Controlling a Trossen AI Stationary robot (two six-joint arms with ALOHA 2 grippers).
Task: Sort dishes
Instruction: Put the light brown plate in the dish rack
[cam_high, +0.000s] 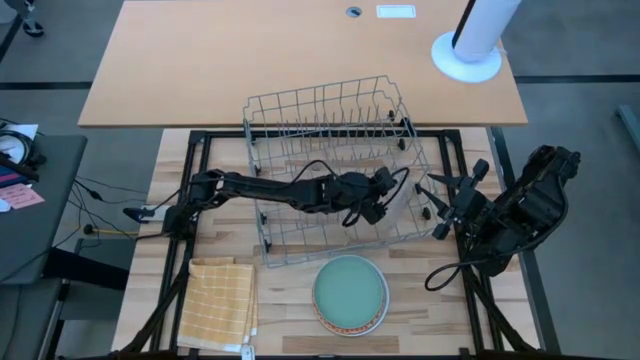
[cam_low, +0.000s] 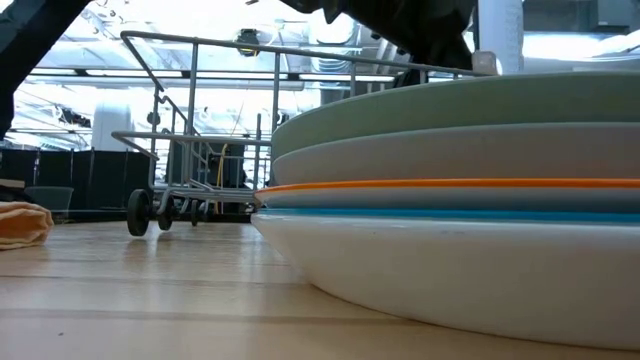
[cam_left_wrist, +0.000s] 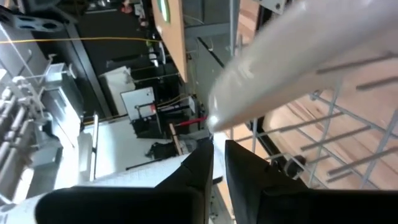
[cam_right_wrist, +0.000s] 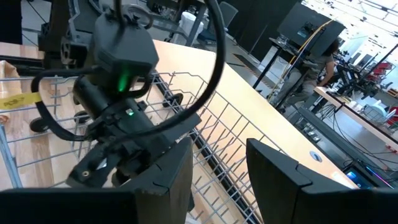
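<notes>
From above, the left tool (cam_high: 385, 195) reaches into the wire rack (cam_high: 330, 120). Its wrist view shows it pinching a pale plate (cam_left_wrist: 298, 56). Other plates (cam_high: 350, 293) sit stacked on the worktop (cam_high: 430, 315). The right tool (cam_high: 447, 205) waits open beside the rack.

The pale wooden slatted bench (cam_high: 300, 300) looks smooth with a soft shine. The grey wire rack (cam_high: 335, 165) is thin shiny metal. The stack of round plates (cam_low: 470, 200) looks smooth and glossy. The square yellow checked cloth (cam_high: 220, 303) looks soft and woven.
</notes>
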